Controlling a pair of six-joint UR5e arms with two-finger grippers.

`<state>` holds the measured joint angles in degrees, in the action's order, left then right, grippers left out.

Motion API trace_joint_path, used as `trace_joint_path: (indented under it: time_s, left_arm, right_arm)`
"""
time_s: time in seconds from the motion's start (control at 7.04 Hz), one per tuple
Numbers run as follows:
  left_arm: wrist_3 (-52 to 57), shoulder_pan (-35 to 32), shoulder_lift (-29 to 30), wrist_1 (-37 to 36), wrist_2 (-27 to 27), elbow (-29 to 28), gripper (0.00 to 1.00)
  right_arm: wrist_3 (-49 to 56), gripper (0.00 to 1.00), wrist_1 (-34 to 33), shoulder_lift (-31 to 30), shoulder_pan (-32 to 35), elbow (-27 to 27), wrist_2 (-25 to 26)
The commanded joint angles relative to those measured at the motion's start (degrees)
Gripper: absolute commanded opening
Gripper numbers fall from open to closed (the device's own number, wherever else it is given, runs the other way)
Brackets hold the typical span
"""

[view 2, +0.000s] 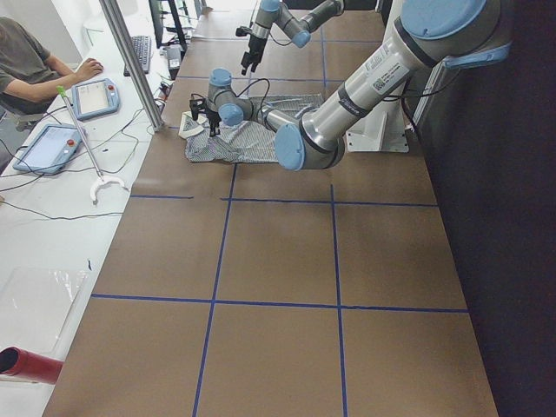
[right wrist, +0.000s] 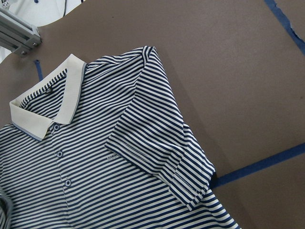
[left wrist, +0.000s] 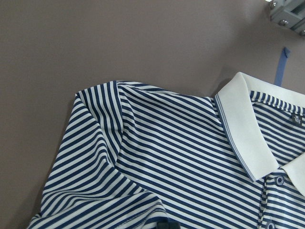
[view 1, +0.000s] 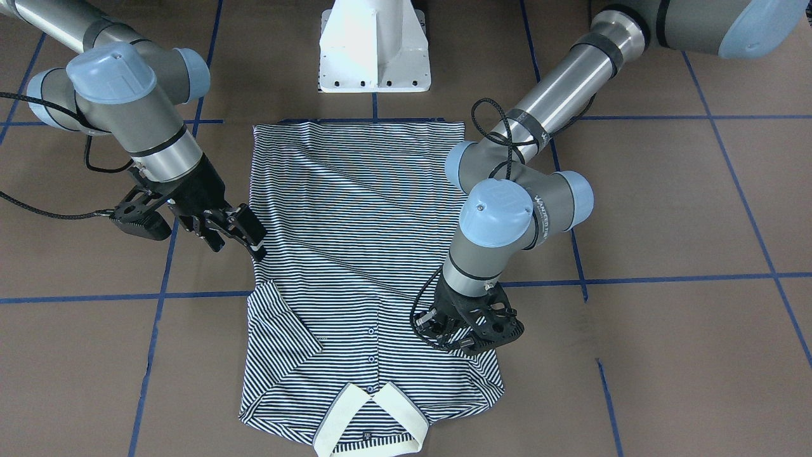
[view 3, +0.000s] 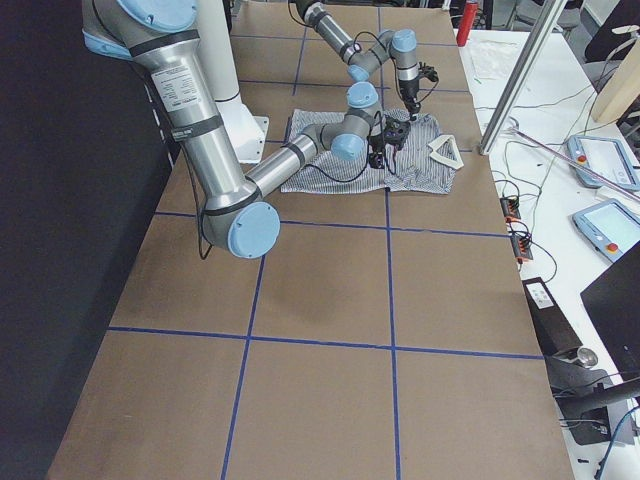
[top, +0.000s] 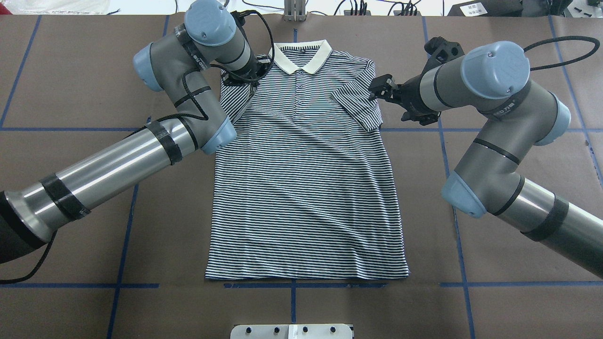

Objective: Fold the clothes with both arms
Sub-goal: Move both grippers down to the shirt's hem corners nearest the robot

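1. Starting at the left of the overhead view, the left gripper sits low over the polo shirt, at the left sleeve beside the cream collar. Its wrist hides the fingers, so I cannot tell whether they pinch cloth or stand apart. If they close on more than one layer, the shoulder would likely drag along and the fold would go crooked.
2. At the centre of the frame, the shirt lies face up and flat on the table, collar at the top and hem at the bottom, between the two arms. A pull from one side only could slide the body askew and wrinkle it.
3. At the right of the frame, the right gripper hangs just beside the right sleeve, which is folded onto the chest. Its fingers are apart, with nothing between them. An inward sweep might catch the cuff and flip it back.
4. The left wrist view shows bunched cloth at its lower left, which the overhead view hides. The front-facing view shows the right gripper's spread fingers at the shirt's side edge. The right wrist view shows the tiny logo beside the folded cuff.
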<state>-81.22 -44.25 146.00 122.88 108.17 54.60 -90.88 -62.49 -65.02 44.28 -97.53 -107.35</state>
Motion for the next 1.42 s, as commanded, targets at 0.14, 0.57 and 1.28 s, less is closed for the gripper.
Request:
trace_joint_path:
  time_s: [0.14, 0.57, 1.28]
  left_arm:
    - [-1.82, 2.39, -8.04, -0.36, 0.02, 14.03, 0.62]
    - [-5.95, 6.18, -22.73, -0.54, 0.11, 36.82, 0.64]
    - [-6.05, 6.63, -24.98, -0.36, -0.15, 38.82, 0.66]
  right_arm:
    - [-4.36, 1.00, -1.39, -2.37, -4.17, -4.38, 0.30]
    - [-20.31, 1.00, -17.89, -7.84, -26.19, -18.29, 20.10]
    - [-37.10, 0.77, -18.10, -19.87, -38.66, -21.82, 28.86]
